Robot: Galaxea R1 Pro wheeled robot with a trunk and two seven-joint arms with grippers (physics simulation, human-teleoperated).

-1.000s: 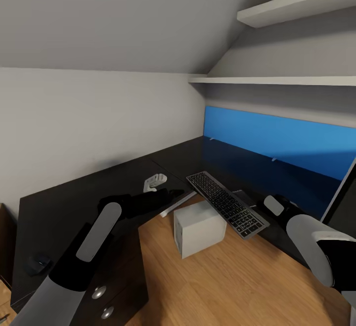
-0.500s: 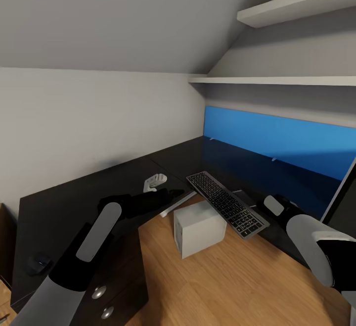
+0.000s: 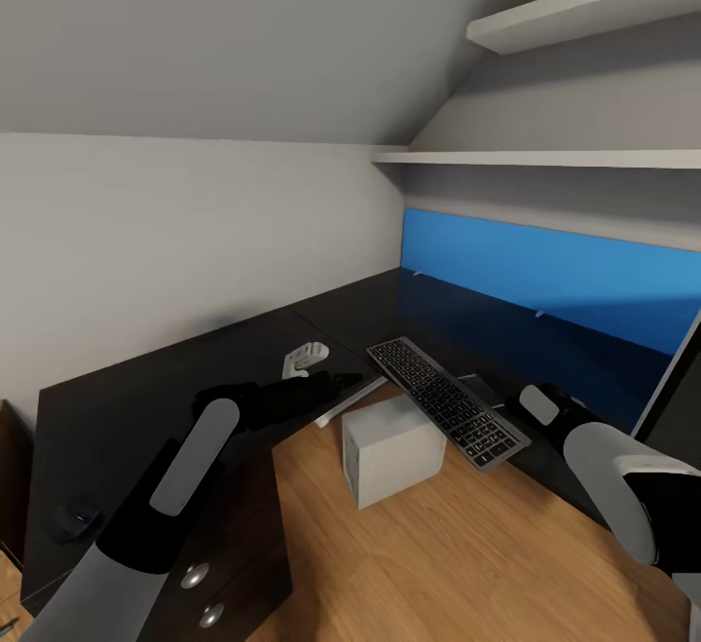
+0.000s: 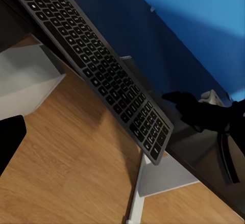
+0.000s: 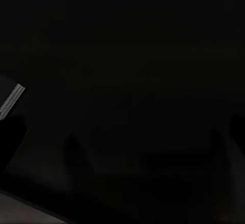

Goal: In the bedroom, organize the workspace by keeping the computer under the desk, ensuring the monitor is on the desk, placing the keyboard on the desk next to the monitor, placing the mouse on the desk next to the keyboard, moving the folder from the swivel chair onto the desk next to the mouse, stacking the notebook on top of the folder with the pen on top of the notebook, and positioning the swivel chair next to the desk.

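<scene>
Nothing moved since earlier: keyboard [image 3: 448,399] overhangs desk [image 3: 146,379] edge (above computer [image 3: 392,448]); both grippers' jaw states unreadable.

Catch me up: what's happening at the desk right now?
The robot faces the corner of the L-shaped desk. The keyboard lies along the desk's inner edge, partly overhanging the floor above the computer. The left hand reaches toward the keyboard's far end and the right hand sits by its near end; whether either grips it is unclear. The mouse rests on the desk's left wing.
</scene>
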